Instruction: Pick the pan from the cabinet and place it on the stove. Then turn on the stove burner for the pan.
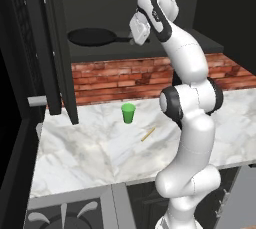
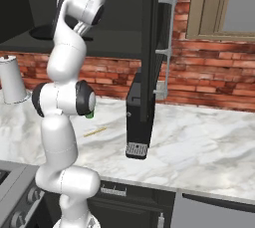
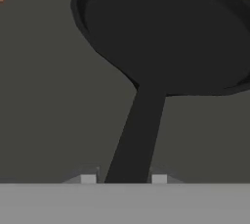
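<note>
**Gripping the pan by its handle tip, up in the open cabinet**

I am watching the gripper (image 3: 123, 178) closing narrowly on the long handle of the pan (image 3: 166, 32), with a fingertip (image 3: 88, 179) showing on either side of it in the hand view. The pan (image 1: 92, 36) is sitting flat on the shelf inside the cabinet (image 1: 55, 48), whose doors are standing open, and the arm is reaching up to it from the right of the left base view.

What I am worrying about:
- The jaws are holding far out on the handle, well away from the round body. I am judging that the weight of the pan could be turning it in the grip once it leaves the shelf, so that it droops or slips out.
- The open cabinet door (image 2: 152, 48) is hanging close beside the arm's path. A wide swing down could be striking it.
- A green cup (image 1: 128, 113) and a thin wooden stick (image 1: 148, 133) are lying on the table (image 1: 90, 148) below. A dropped pan would be landing among them.
- The stove (image 1: 65, 213) is sitting low at the left, so the carry is going to be long.

As for writing, I am seeing none that I can read.
</note>
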